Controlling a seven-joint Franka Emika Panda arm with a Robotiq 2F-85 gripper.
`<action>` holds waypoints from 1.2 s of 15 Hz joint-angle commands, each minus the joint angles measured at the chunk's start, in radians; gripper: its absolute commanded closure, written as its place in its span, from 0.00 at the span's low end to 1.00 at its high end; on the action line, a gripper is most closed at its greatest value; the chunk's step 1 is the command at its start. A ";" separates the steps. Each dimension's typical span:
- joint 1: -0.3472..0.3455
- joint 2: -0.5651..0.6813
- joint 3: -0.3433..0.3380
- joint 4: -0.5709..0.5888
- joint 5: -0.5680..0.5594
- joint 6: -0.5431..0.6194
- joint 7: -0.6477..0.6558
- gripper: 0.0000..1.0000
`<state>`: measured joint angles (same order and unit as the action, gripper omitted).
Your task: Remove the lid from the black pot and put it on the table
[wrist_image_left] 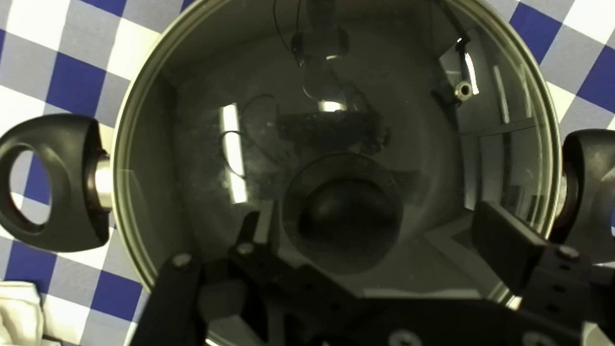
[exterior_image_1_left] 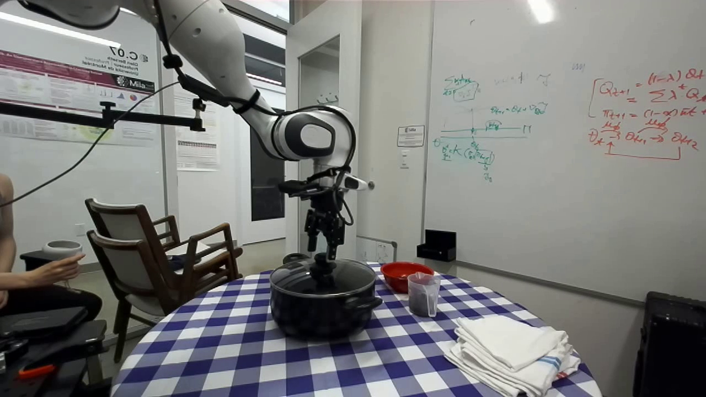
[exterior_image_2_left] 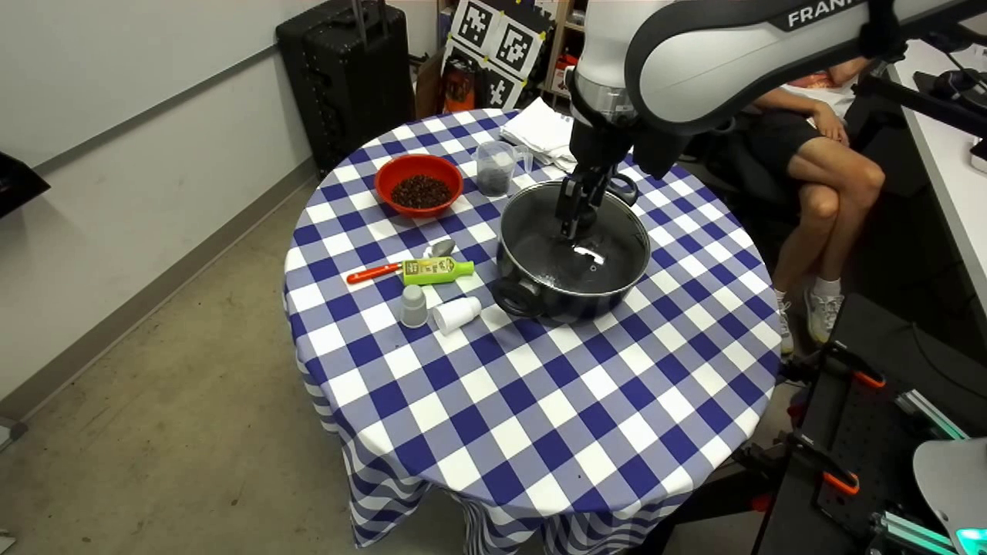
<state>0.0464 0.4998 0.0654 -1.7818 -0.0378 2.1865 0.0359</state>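
The black pot [exterior_image_1_left: 314,317] stands on the table [exterior_image_1_left: 220,353] with its blue-and-white checked cloth; it also shows in an exterior view [exterior_image_2_left: 574,307]. The lid [exterior_image_1_left: 353,277] sits flat on the pot; it looks like dark see-through glass with a pale rim, and it fills much of the wrist view [wrist_image_left: 384,81]. Its black knob [wrist_image_left: 348,216] stands at the centre. My gripper [wrist_image_left: 382,230] is open above the lid, pointing down. The knob lies between the fingers, nearer the left finger in the wrist view, and neither finger visibly grips it. The gripper also shows in both exterior views [exterior_image_1_left: 322,251] [exterior_image_2_left: 574,220].
A red bowl [exterior_image_2_left: 420,185] of dark beans and a clear measuring cup [exterior_image_2_left: 495,168] stand near the pot. Folded white towels [exterior_image_1_left: 513,353] lie near the edge. A green bottle [exterior_image_2_left: 436,270], a spoon with a red handle [exterior_image_2_left: 374,274] and two small cups [exterior_image_2_left: 457,314] lie beside the pot.
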 commanded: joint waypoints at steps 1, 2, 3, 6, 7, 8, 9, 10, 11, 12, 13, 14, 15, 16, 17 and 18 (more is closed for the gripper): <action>-0.002 0.015 0.000 0.027 0.031 -0.010 -0.028 0.00; -0.002 0.016 -0.002 0.026 0.032 -0.008 -0.027 0.00; -0.003 0.016 -0.003 0.026 0.032 -0.007 -0.026 0.00; -0.005 0.021 -0.005 0.026 0.034 -0.003 -0.024 0.00; -0.006 0.023 -0.005 0.026 0.035 -0.002 -0.024 0.00; -0.006 0.026 -0.005 0.027 0.036 -0.002 -0.025 0.00; -0.006 0.028 -0.005 0.027 0.035 -0.002 -0.023 0.09; -0.008 0.029 -0.005 0.027 0.036 -0.001 -0.024 0.26; -0.009 0.031 -0.005 0.027 0.039 0.000 -0.025 0.33; -0.010 0.032 -0.005 0.027 0.040 0.001 -0.025 0.40; -0.010 0.033 -0.005 0.027 0.040 0.001 -0.025 0.49; -0.012 0.032 -0.008 0.030 0.040 0.000 -0.024 0.56; -0.014 0.032 -0.009 0.031 0.041 0.000 -0.024 0.64; -0.014 0.030 -0.009 0.032 0.044 -0.002 -0.021 0.71; -0.013 0.030 -0.010 0.031 0.043 -0.002 -0.021 0.74; -0.013 0.028 -0.009 0.028 0.044 -0.003 -0.021 0.74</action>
<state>0.0328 0.5122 0.0574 -1.7712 -0.0168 2.1876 0.0359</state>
